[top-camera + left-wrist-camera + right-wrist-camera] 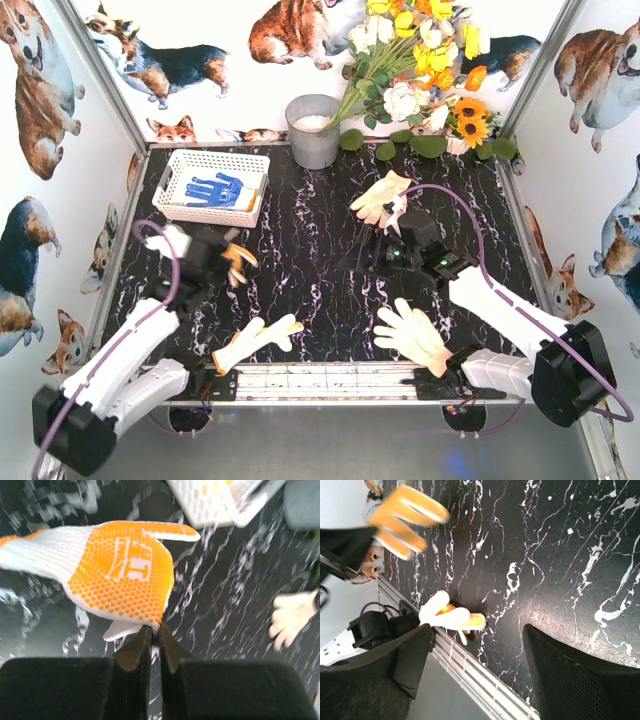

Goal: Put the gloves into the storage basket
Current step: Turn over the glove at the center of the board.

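Plainly the weak spot is the grip: the left gripper (pixel 154 633) has its fingers pinched together on only the edge of the orange-dotted glove (pixel 120 575), held just off the near side of the storage basket (pixel 205 213). That limp knit could slip free or snag on the basket's rim. The right gripper (pixel 477 630), fingers apart and holding nothing, hangs well to the basket's right. The glove is soft white knit with rubbery dots. The basket is stiff white lattice plastic, with a blue-patterned glove (pixel 215 190) inside.
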